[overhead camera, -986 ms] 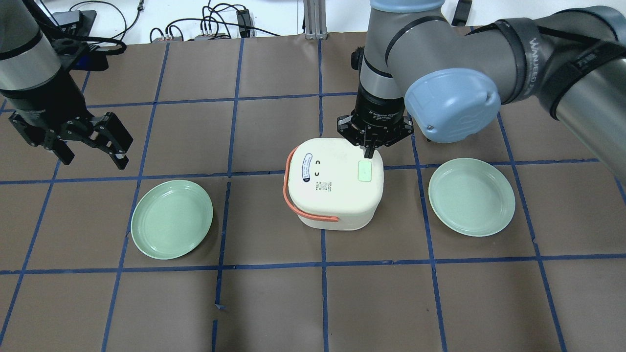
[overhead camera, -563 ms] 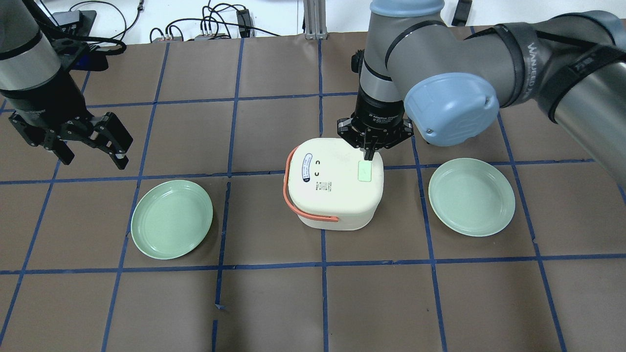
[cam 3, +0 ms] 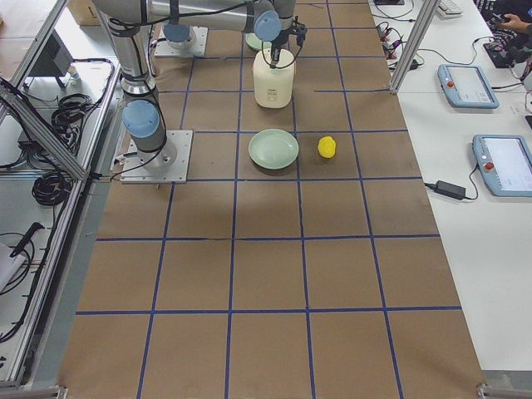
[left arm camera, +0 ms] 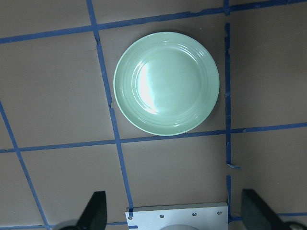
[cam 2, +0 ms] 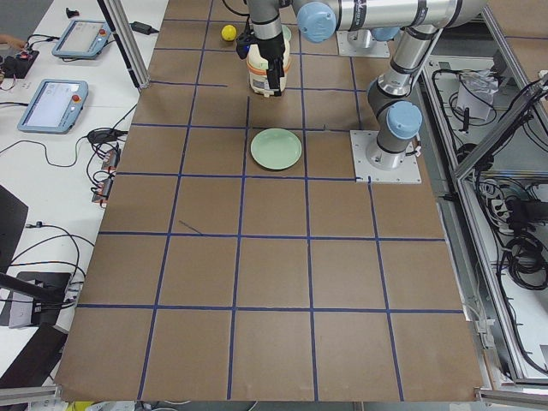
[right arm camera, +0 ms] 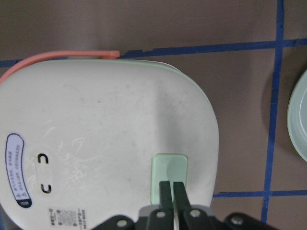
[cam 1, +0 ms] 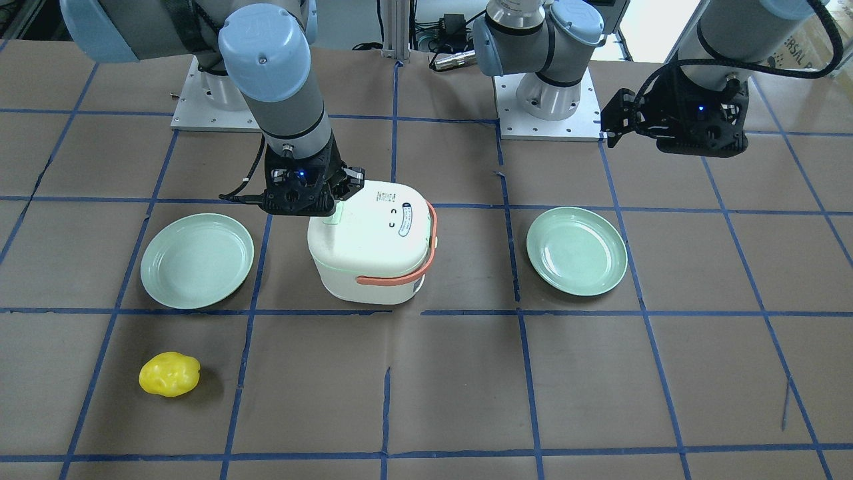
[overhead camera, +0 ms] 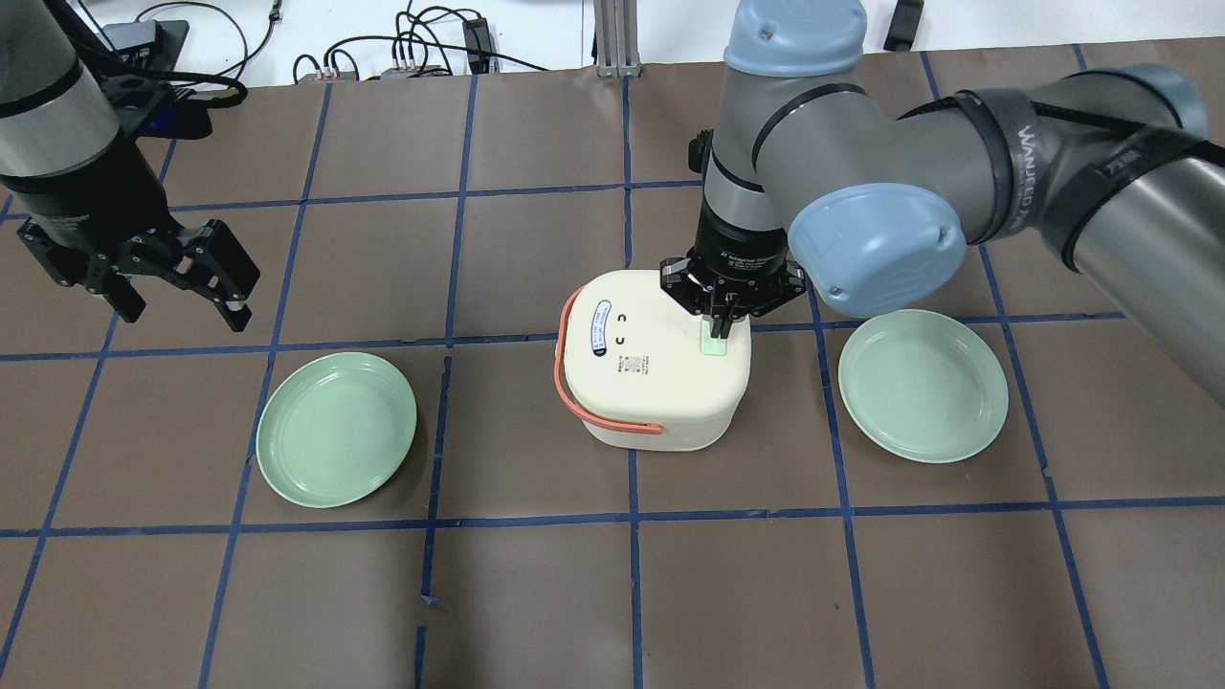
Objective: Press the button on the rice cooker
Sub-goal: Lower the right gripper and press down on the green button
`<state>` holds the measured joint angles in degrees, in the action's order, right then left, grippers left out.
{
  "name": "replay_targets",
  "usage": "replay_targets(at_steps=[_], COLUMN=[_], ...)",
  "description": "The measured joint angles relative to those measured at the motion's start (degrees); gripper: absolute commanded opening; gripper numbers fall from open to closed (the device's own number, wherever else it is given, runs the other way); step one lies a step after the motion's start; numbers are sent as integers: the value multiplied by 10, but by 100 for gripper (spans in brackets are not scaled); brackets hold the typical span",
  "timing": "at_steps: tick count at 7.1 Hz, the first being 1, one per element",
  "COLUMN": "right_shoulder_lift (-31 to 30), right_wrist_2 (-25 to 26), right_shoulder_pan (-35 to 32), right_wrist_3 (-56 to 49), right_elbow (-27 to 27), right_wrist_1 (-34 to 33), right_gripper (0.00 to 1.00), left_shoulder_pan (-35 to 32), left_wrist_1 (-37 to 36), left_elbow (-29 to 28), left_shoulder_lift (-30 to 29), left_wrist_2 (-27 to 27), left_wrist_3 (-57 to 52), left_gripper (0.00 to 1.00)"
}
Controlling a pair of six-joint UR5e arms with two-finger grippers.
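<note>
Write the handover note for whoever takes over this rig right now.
Right gripper: shut, fingertips together over the mint-green button on the rice cooker lid. Contact cannot be confirmed.
Left gripper: open, empty, hovering off to its own side, beyond the green plate.
Rice cooker: mid-table, lid closed, between that plate and the other green plate.
Done: right gripper lined up on the button.
To do: press down, then lift clear.
</note>
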<state>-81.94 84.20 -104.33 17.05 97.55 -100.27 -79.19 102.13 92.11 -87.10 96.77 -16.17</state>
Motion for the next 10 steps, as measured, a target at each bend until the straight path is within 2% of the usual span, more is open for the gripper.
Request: replay_targets(at_steps=[10], right_shoulder_lift=[2], right_wrist_2=[-6], right_shoulder_pan=[0], right_wrist_3=[-1], right_elbow=[12], right_wrist_1=[-7], right_gripper=[15], left_shoulder_pan=[0], left_wrist_1=[0], left_elbow=[0], left_shoulder_lift=[0], left_wrist_2=[0], left_wrist_3=[0], left_gripper=[100])
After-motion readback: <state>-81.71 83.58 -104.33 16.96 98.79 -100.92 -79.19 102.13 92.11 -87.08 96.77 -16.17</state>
